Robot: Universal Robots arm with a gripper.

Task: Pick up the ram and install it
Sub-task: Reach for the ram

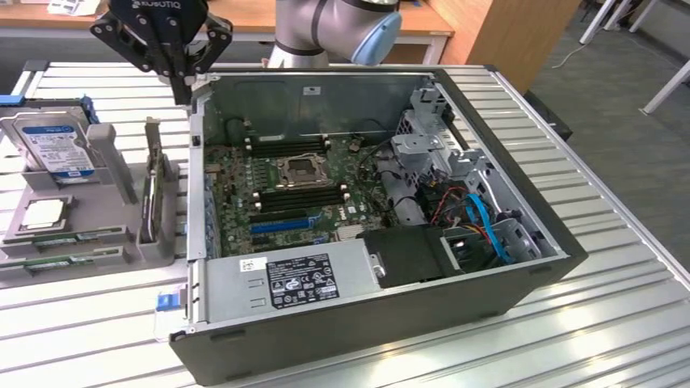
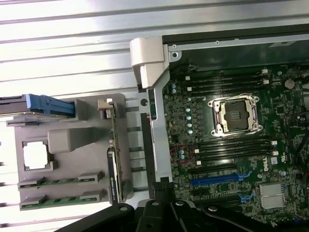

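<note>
Closest to the wrist camera, the gripper has its claw pressed together on nothing, hanging above the computer case's side wall near a far corner. The ram lies flat in the gray holder at the exterior view's left, a second green stick just beside it, well apart from the gripper. A processor chip and a hard drive share that holder. An upright card and the case wall stand between the ram and the motherboard, whose black memory slots flank the socket.
</note>
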